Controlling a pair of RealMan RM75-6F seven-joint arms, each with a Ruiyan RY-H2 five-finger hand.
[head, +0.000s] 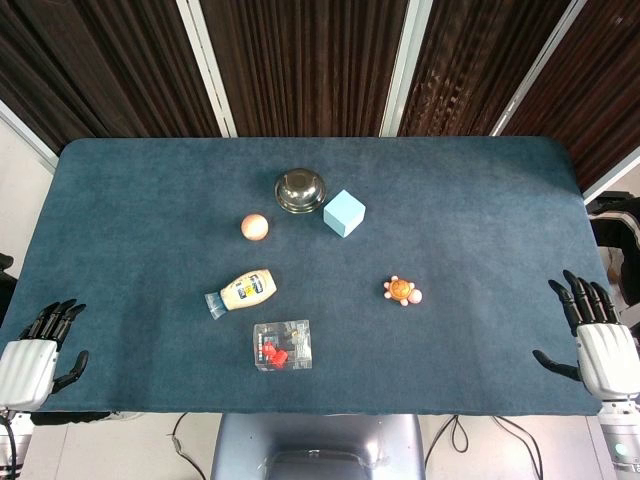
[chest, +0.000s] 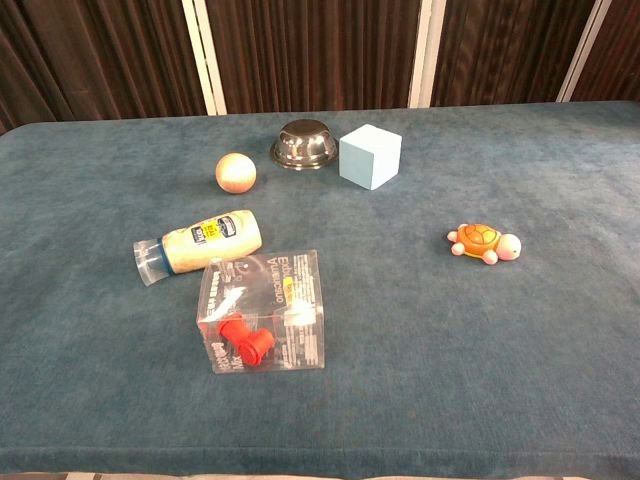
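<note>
The clear plastic box (head: 282, 345) with red pieces inside lies at the lower middle of the head view, well apart from both hands. Just above and left of it lies a squeeze bottle (head: 241, 292) on its side, its blue cap pointing to the lower left. Further up sits an orange ball (head: 254, 227), and to its upper right an upturned metal bowl (head: 300, 191) with a pale blue cube (head: 344, 213) just beside it on the right. A small orange toy turtle (head: 402, 291) rests right of center, apart from the rest. All of them stand on the dark teal surface (head: 480, 200). The left robot hand (head: 40, 350) sits at the lower left corner of the frame, at the near edge of the surface, released, its dark fingers apart and grasping nothing. The right robot hand (head: 590, 330) sits at the lower right, likewise released with fingers spread and thumb out to the side. The chest view shows the same things and neither hand.
</note>
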